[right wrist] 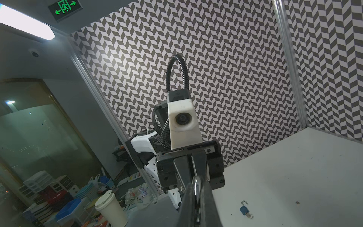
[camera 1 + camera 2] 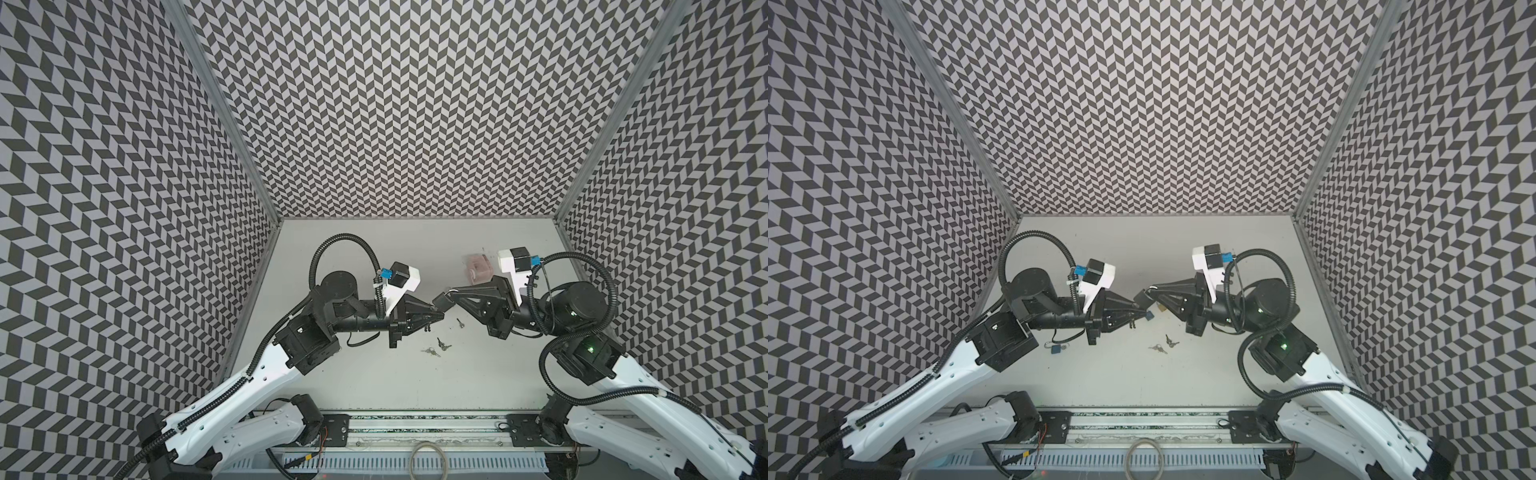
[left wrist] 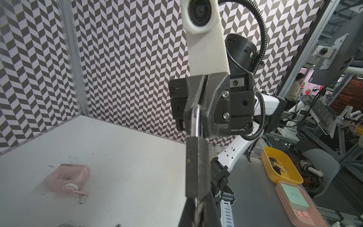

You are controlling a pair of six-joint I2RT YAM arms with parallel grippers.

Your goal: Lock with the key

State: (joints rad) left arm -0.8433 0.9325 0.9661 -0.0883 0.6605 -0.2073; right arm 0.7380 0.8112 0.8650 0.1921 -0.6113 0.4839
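**Black padlock held in mid-air, both my grippers closed on it**

Padlock (image 3: 196, 167), black, hangs over the middle of the table (image 2: 374, 382) between my two arms. My right gripper (image 3: 199, 127) is clamped on its steel shackle (image 3: 197, 119). My left gripper (image 3: 196, 216) is pinched tight on the key (image 3: 197, 207) at the lock's underside. I cannot tell whether the key is seated in the keyhole.

Writing: the green exit sign (image 1: 64, 8) shows a running figure and two arrows. The teal card (image 3: 293, 196) has script too small to read.

Counts:
- One black padlock.
- Three lots of loose keys on the table in a top view: key bunch (image 2: 432, 351), second bunch (image 2: 443, 344) and lone key (image 2: 459, 323).
- One pink box (image 2: 478, 268).

View differences:
- A top view shows a blue padlock (image 2: 1055, 348) under my left forearm.
- The right wrist view shows a blue one with its shackle swung open. I cannot tell if it is the same lock.
- Only the left wrist view shows the yellow tray (image 3: 280, 169).
- Only the right wrist view shows the paper cup (image 1: 111, 210).
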